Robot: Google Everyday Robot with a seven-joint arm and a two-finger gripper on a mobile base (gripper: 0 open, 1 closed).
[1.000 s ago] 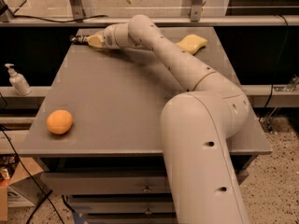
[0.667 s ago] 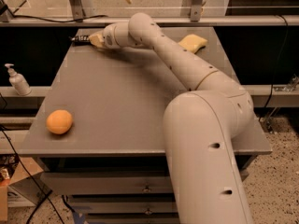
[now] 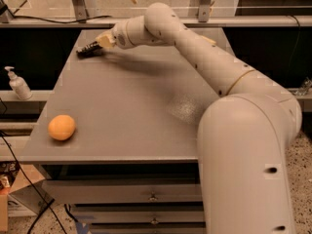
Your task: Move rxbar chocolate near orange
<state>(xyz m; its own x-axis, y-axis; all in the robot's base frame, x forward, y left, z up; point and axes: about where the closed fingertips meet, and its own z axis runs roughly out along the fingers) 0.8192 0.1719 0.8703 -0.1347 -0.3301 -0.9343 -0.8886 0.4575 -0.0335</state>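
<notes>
Honestly, just a pump bottle [image 3: 18, 84] stood off the table [image 3: 131, 106] at 9 o'clock. The thin black rxbar chocolate [image 3: 84, 51] lay at 11 o'clock at the gripper [image 3: 94, 47], grip impossible to tell. The orange [image 3: 62, 127] sat at 8 o'clock.

Cream-white rounded arm [image 3: 234, 130], gold joint ring [image 3: 239, 79], tan claw [image 3: 95, 46] at table [image 3: 126, 126] far-left corner.

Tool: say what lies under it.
The tool sits low at the table's far left corner. Only a dark shape shows beneath it, possibly the rxbar chocolate; the tool covers the rest. The orange lies apart, near the front left edge.
</notes>
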